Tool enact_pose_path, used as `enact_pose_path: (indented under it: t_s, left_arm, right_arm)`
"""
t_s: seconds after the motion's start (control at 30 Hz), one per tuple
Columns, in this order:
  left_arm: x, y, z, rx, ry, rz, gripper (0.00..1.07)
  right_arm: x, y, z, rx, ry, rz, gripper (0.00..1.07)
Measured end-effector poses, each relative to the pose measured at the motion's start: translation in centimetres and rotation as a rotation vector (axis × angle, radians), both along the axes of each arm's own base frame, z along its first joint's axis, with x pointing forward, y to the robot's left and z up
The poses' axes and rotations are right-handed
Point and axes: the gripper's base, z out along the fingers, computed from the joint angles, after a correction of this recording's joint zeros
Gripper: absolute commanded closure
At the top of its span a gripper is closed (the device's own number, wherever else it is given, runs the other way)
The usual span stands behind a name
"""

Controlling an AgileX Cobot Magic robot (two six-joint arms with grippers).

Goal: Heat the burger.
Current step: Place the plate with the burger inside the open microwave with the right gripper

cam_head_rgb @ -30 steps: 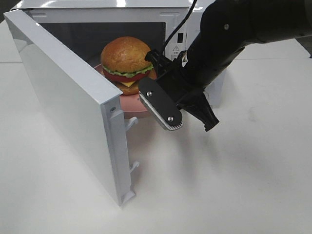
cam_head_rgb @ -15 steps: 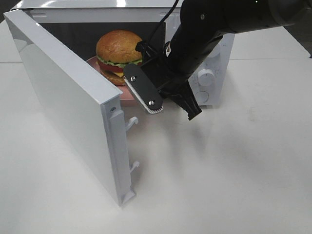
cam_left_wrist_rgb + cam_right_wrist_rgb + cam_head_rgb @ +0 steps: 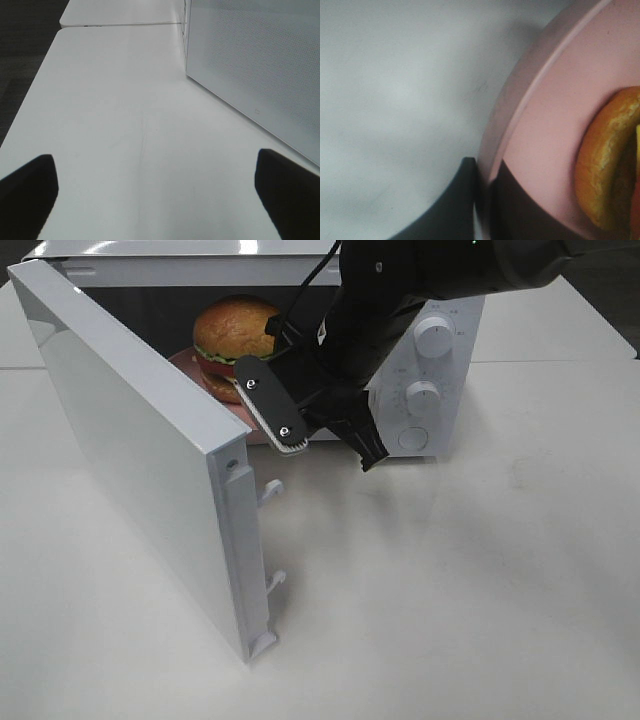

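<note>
The burger [image 3: 232, 328], with its golden-brown bun, lettuce and tomato, sits on a round pink plate [image 3: 184, 359] in the open microwave's doorway. My right gripper [image 3: 268, 412] reaches into the doorway from the right. In the right wrist view the right gripper [image 3: 485, 192] is shut on the pink plate's rim [image 3: 520, 115], with the burger's bun [image 3: 610, 155] close behind. My left gripper [image 3: 157, 187] is open over bare white table with nothing between its fingers. It does not show in the exterior high view.
The microwave's white door [image 3: 130, 430] swings wide toward the front left, its latch hooks [image 3: 272, 490] facing the opening. Two dials [image 3: 432, 335] and a button sit on the panel to the right. In the left wrist view the door's perforated face [image 3: 250, 55] stands nearby.
My right gripper has carried the plate and burger back and to the left, from in front of the microwave into its doorway. The left gripper has stayed open.
</note>
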Motion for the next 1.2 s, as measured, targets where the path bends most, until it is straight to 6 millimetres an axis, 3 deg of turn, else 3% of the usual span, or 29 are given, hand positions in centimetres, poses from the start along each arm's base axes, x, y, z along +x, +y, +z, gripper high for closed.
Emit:
enact_pose_path:
  t_s: [0.87,1.2]
  left_arm:
    - [0.0,0.0,0.0,0.0,0.0,0.0,0.07]
    - [0.0,0.0,0.0,0.0,0.0,0.0,0.07]
  right_arm:
    - [5.2,3.3,-1.1,0.061,-0.067,-0.104,1.07]
    - [6.9,4.3,-2.6,0.059,-0.083,-0.106,1.07]
